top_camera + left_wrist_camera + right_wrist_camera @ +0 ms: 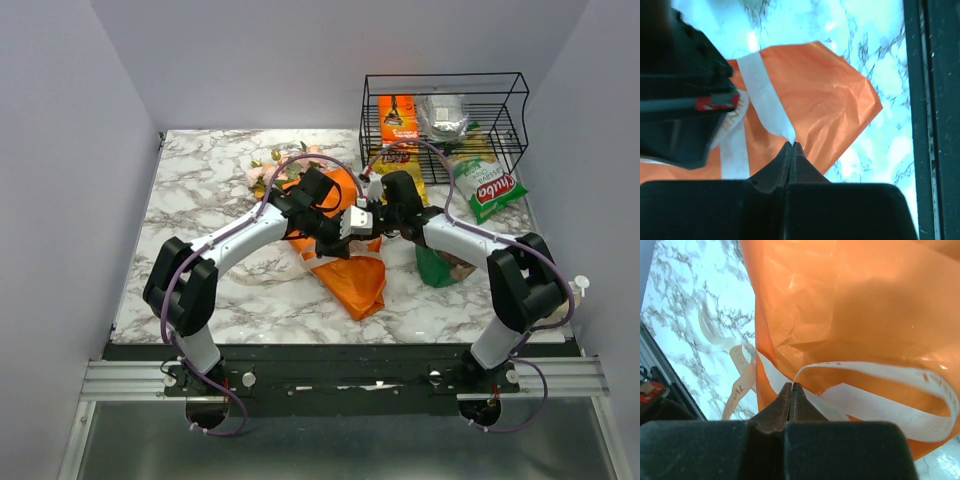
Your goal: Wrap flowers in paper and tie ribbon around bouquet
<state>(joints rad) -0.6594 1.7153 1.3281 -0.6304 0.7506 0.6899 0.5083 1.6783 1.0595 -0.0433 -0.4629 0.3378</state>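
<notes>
— Ribbon step now? Where is the long, thin, pale cream ribbon?

— Yes, I think you are at the tying part. The ribbon lies over the big, bright orange, crinkly sheet of paper. Your left claw is squeezed shut on one bit of it. Your right claw is squeezed shut too. It seems to pinch a loop of the ribbon right at its tips.

— And the flowers?

— The flowers, a small bunch of pink and cream roses, peek out at the far end of the paper on the marble tabletop. The bouquet looks wrapped, but I see no knot yet.

— What comes next?

— I think you should open your right claw and let go of the loop, while your left claw keeps hold of its bit. If you pull too hard, the thin paper may tear or slide.

— What is in the black wire basket?

— An orange snack packet and a shiny silver packet. A green and white packet lies just in front of it.
</notes>
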